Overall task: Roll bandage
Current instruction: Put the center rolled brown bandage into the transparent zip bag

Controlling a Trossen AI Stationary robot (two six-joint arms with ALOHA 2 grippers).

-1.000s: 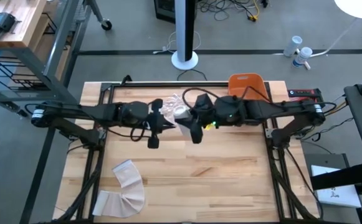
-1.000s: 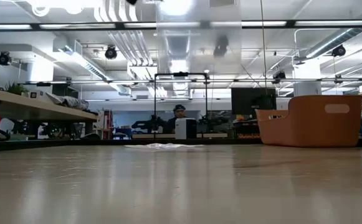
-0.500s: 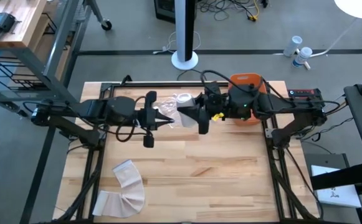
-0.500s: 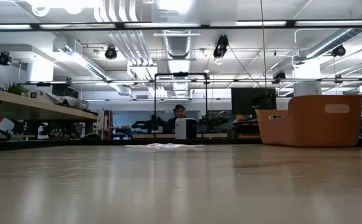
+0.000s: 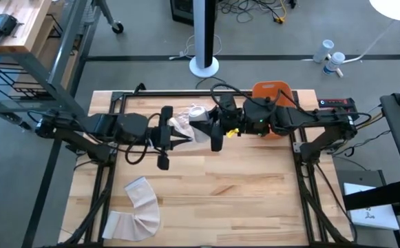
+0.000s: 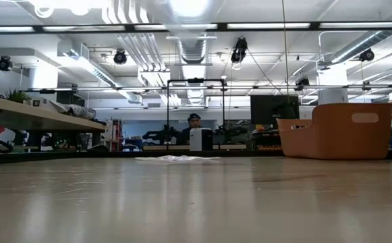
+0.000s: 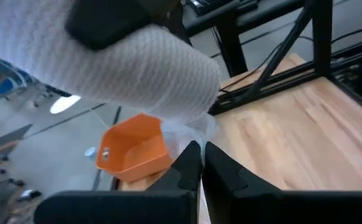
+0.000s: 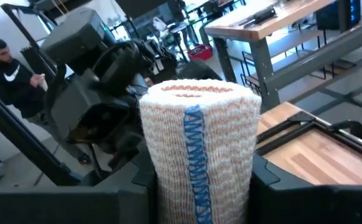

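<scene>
Above the worktop's (image 5: 213, 186) 12 o'clock edge, right gripper (image 8: 196, 186) pinches the bandage roll (image 8: 198, 146) upright; left gripper (image 7: 200, 163), jaws pressed together, hovers beside it. Winding neatly needs steady tension.

White bandage roll (image 8: 199, 146) upright, end lying flat against it.
</scene>
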